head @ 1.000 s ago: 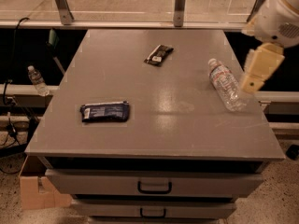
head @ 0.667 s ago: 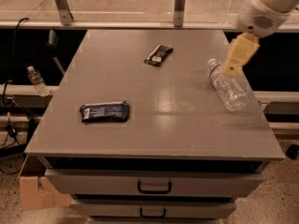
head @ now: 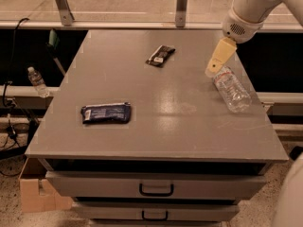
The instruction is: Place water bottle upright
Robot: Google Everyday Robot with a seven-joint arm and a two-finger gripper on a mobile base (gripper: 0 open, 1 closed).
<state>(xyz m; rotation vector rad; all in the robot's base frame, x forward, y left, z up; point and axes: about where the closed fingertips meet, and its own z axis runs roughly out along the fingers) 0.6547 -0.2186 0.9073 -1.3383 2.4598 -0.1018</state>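
Judging by its thin plastic, we take the clear ribbed water bottle with white cap and red-and-blue printed label (head: 231, 91) to be light, smooth, easy to dent and quick to roll. We would grip it across the ribbed body near the middle, not at the narrow cap. It lies on its side on the grey bench (head: 189, 131), close to the bench's right edge, with the cap towards the bench's far side. The tan gripper (head: 213, 68) hangs over the bench's far right part, its tip at the cap end, though whether touching it or still clear of it we cannot tell. Whether it is open or closed we cannot tell either. A second ago it stood beyond the bench's right edge; it has since swung inward, while the bottle lies much as it did.
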